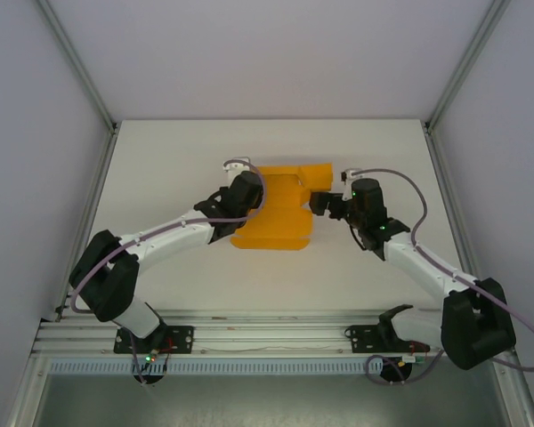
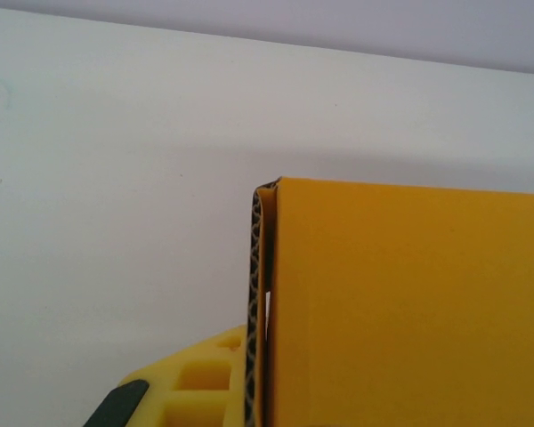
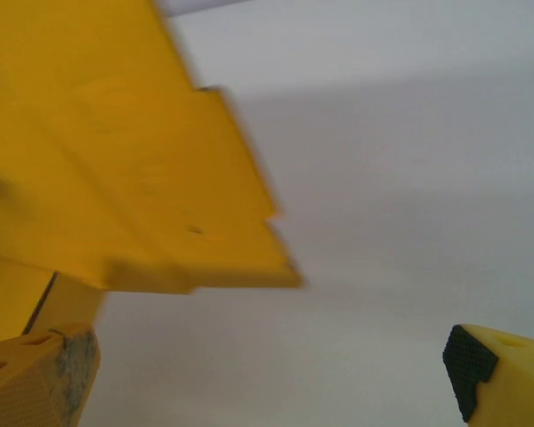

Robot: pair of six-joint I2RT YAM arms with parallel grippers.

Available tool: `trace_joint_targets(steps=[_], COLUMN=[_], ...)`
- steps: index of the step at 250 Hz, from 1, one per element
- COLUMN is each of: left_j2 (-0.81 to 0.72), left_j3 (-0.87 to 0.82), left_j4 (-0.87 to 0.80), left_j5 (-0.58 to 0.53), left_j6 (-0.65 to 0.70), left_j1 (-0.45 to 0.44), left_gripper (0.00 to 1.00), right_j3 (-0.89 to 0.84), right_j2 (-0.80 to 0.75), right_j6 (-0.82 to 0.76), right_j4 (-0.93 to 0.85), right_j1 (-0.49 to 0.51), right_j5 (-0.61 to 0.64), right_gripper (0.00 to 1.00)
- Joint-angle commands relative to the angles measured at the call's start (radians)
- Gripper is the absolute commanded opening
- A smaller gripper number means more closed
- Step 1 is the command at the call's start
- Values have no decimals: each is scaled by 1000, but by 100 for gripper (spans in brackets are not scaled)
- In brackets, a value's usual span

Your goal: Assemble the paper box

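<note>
The paper box [image 1: 280, 213] is a bright orange die-cut card held up partly folded above the middle of the table, with a raised flap at its far right. My left gripper [image 1: 247, 189] is shut on the card's left side. In the left wrist view the folded orange wall [image 2: 409, 311] stands upright against one yellow finger [image 2: 196, 382]; the other finger is hidden behind it. My right gripper [image 1: 323, 203] stands open just right of the card. In the right wrist view its fingertips [image 3: 36, 378] stand wide apart with nothing between them, and an orange flap [image 3: 116, 160] hangs above, apart from them.
The white table [image 1: 160, 169] is bounded by grey walls with metal posts at both sides. A metal rail [image 1: 267, 338] carrying both arm bases runs along the near edge. Bare surface surrounds the card.
</note>
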Motion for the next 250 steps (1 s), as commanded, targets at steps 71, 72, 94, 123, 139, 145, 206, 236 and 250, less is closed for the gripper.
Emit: trace_joint_targets(steps=[71,72,94,123,139,145,206,236,250], left_j2=[-14,-14,-21,-21,-20,-20,-42,-61,-68], left_j3=[-15,-15,-20,-21,-19,-18,-48,-72,-84], left_j4=[56,55,54,61,53,47,27,42,62], left_j5=[51,52,56,63,59,53,26,54,74], left_j6=[-25,-25,-34,-35,-34,-34,-13,16,41], left_j1=[2,2,2,2,2,2,14,17,18], left_gripper=[0,0,0,0,0,0,0,0,0], right_j3=[75,76,96,115,111,107,18,-41,-43], right_j2=[137,139,175,214,217,211,-34,-204,-250], right_j6=[3,4,12,40,66,72,-2,-22,-22], right_j4=[100,100,99,127,140,140,20,-19,-45], right_j1=[75,77,132,189,200,200,169,52,-30], right_j5=[-27,-20,174,414,481,495,490,359,289], right_gripper=[100,100,100,100,100,100,100,100,100])
